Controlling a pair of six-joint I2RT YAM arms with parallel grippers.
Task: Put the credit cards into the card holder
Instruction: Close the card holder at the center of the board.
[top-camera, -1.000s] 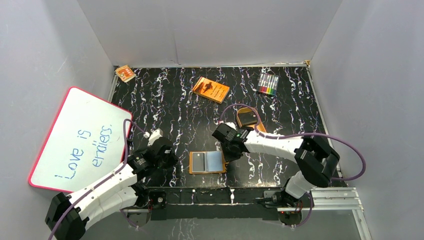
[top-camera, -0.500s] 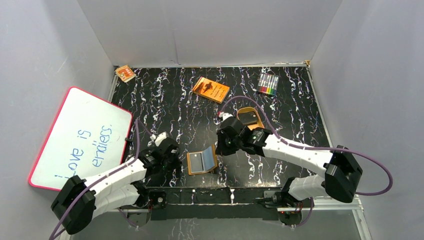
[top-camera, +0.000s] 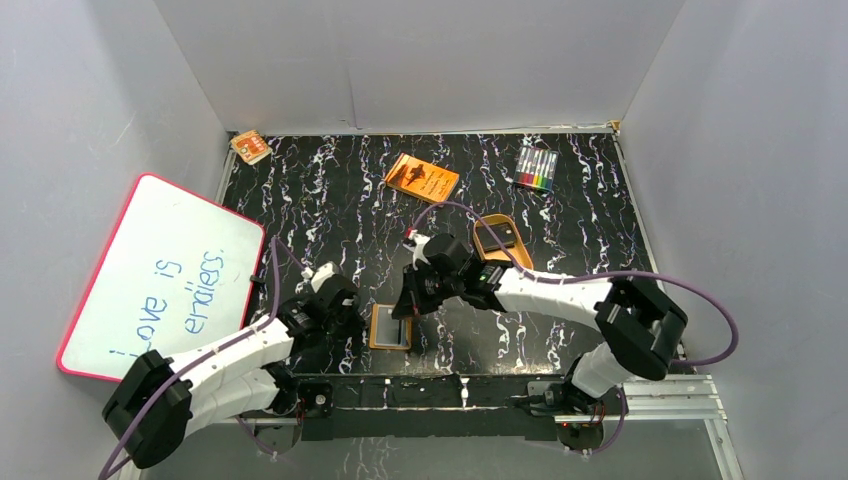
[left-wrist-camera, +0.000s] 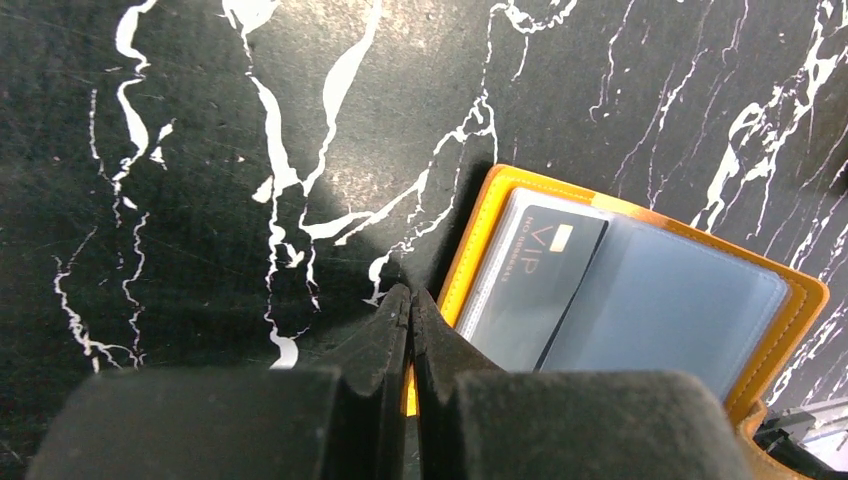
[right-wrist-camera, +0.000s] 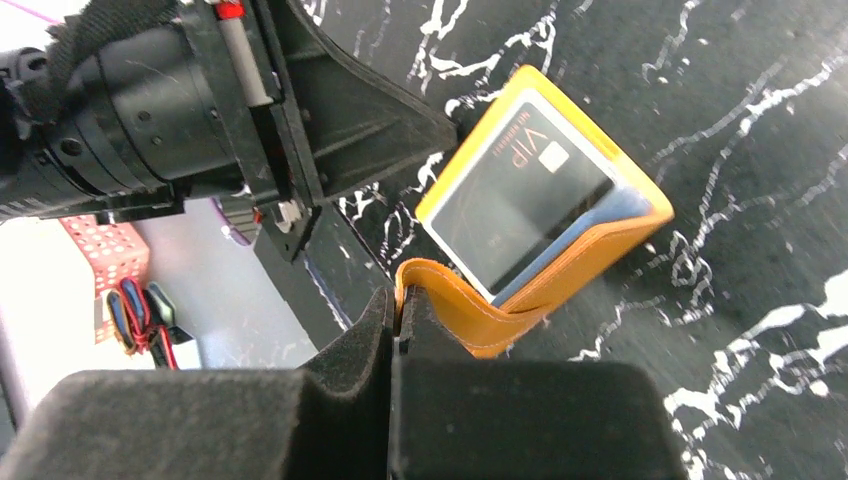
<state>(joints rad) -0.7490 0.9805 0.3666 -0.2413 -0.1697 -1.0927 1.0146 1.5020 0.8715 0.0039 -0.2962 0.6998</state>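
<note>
R pincer (right-wrist-camera: 393, 306) pinching orange leather card holder (right-wrist-camera: 598, 252) flap; black card (right-wrist-camera: 520, 195) inside.

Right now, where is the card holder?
In the top view the card holder lies centre-left near the table's front edge, between both grippers: the right gripper pinches its flap, and the shut left gripper sits at its left edge.

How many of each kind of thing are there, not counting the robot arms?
orange leather wallet: 1
tan oval tray: 1
thin black rectangular cards: 2 (one in the wallet, one in the tray)
orange book with black print: 1
pack of coloured markers: 1
small orange-and-white packet: 1
white board with pink rim: 1
Total: 8
</note>
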